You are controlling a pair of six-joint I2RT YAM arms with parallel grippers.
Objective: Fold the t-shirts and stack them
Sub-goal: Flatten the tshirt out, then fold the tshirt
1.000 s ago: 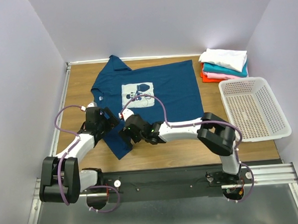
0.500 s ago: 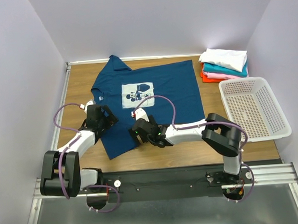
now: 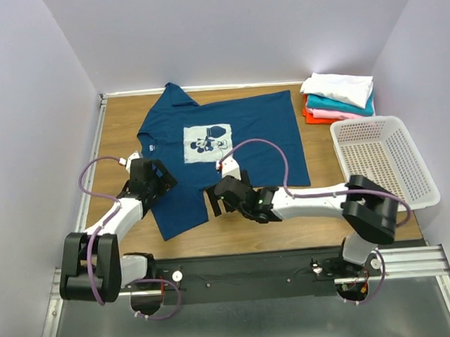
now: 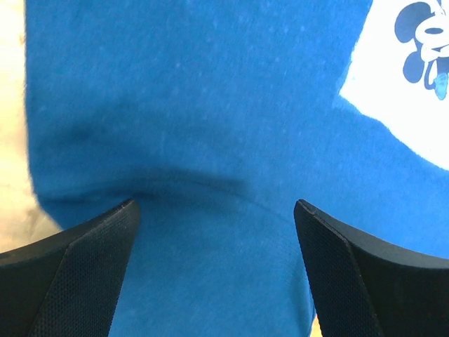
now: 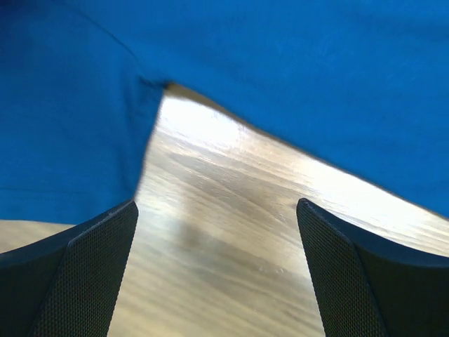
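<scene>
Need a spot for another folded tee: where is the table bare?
Bare wood shows at the table's far left corner, beside the navy t-shirt, and in the strip between that shirt and the basket. The folded stack crowds the far right corner; the left arm and right arm cover the near side.

The navy t-shirt (image 4: 210,105) beneath the left gripper (image 4: 214,205) is seen as soft matt cloth with a smooth white print (image 4: 400,84), and the fingers (image 4: 77,281) are shown as black with a fine mesh-like texture. Under the right gripper (image 5: 216,205) the table (image 5: 231,239) is seen as smooth wood with a glossy sheen. Off to that gripper's right, the basket (image 3: 380,168) is shown as white perforated plastic
</scene>
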